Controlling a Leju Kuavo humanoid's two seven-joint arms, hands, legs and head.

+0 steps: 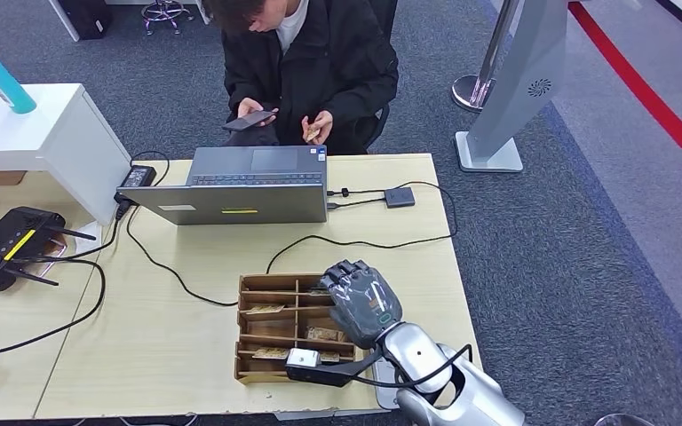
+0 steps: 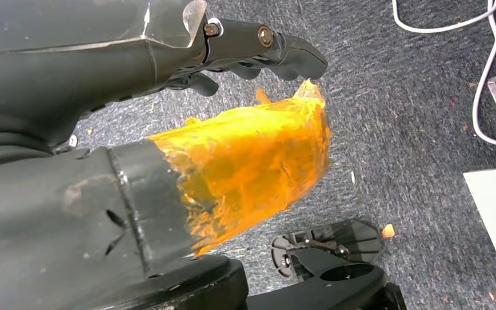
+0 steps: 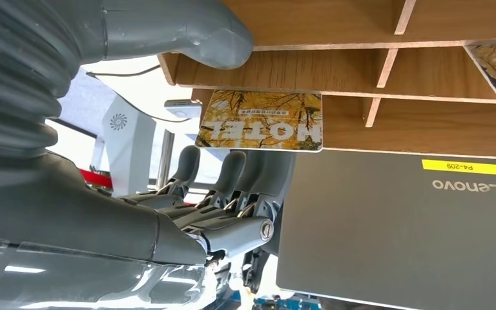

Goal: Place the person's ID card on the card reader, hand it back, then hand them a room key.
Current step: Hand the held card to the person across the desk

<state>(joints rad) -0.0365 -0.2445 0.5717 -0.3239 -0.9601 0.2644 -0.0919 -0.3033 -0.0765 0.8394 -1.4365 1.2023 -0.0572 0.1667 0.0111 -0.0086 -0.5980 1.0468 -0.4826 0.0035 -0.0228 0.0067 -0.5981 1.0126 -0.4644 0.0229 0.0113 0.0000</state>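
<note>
A: What sits on the table (image 1: pixel 186 355)?
B: Under the right hand's (image 1: pixel 361 300) fingers (image 1: pixel 346 274), a wooden tray (image 1: pixel 271 286). Beyond the fingertips, a laptop (image 1: pixel 240 186) and a small black box (image 1: pixel 399 196) on a cable (image 1: pixel 355 241).
A: And away from the thumb side?
B: A power brick (image 1: pixel 136 177), then a black router (image 1: pixel 4 244) and a white shelf (image 1: pixel 44 133).
</note>
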